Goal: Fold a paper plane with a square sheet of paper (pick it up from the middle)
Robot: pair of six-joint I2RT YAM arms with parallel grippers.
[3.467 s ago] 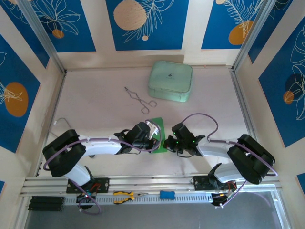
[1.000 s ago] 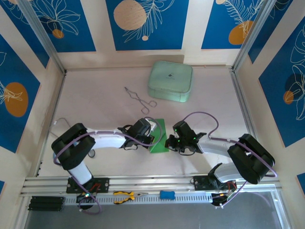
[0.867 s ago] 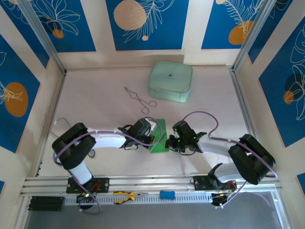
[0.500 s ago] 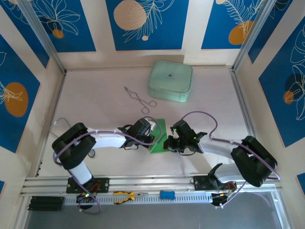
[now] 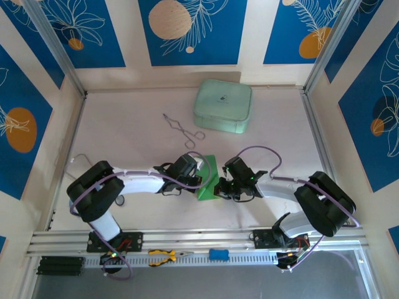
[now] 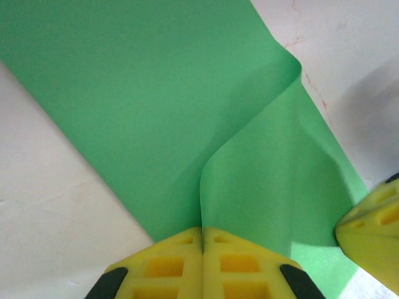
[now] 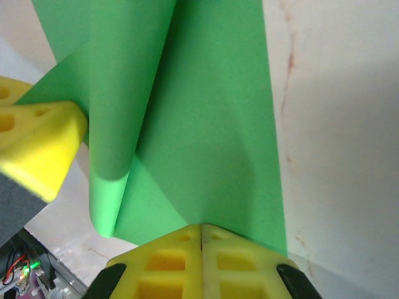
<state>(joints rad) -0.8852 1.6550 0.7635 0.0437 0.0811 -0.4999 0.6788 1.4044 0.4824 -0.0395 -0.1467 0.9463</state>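
The square sheet of paper (image 5: 207,185) is bright green and partly folded, lying on the table between my two grippers. In the left wrist view a flap of the paper (image 6: 268,168) curls up, and its edge runs into the seam of my left gripper (image 6: 202,232), which is shut on it. My right gripper (image 7: 201,228) is shut, its tips resting on a flat part of the paper (image 7: 212,124). From above, the left gripper (image 5: 198,176) and the right gripper (image 5: 218,187) nearly meet over the sheet. No paper plane shape shows.
A pale mint-green case (image 5: 223,106) sits at the back of the table. Metal tongs (image 5: 182,129) lie left of it. Yellow-handled pliers (image 5: 163,256) and a small blue object (image 5: 218,253) rest on the front rail.
Over the last second my right gripper has slid left onto the paper. The left gripper has held still with the flap pinched.
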